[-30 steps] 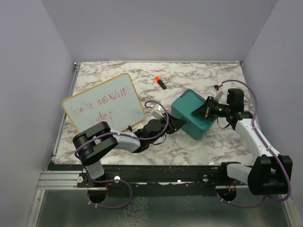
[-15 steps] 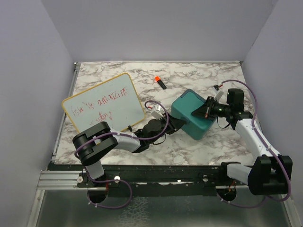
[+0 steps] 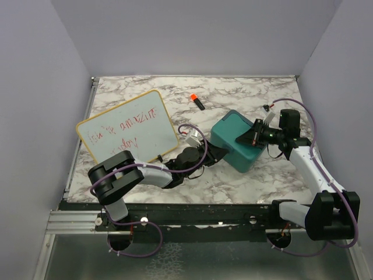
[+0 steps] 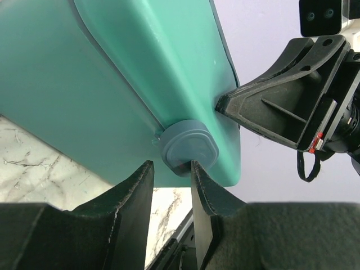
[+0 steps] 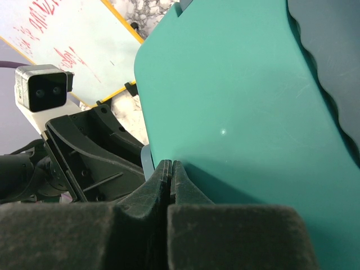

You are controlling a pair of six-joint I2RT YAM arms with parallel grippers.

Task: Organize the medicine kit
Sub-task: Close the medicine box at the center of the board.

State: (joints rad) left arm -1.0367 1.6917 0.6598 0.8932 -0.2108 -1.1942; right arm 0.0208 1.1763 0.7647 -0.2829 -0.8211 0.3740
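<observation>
The teal medicine kit (image 3: 233,137) sits closed on the marble table, right of centre. My left gripper (image 3: 220,153) is at its near-left side. In the left wrist view the jaws (image 4: 171,174) stand a narrow gap apart, with their tips at the lower edge of the case's grey-blue latch (image 4: 188,147). My right gripper (image 3: 246,140) rests on the lid from the right. In the right wrist view its fingers (image 5: 170,166) are pressed together with nothing between them, and their tips rest on the teal lid (image 5: 236,101) near the latch edge (image 5: 146,160). The tray insert is out of view.
A yellow-framed whiteboard (image 3: 125,131) with red writing lies at the left. A black marker with an orange cap (image 3: 197,101) lies behind the case. Grey walls enclose the table on three sides.
</observation>
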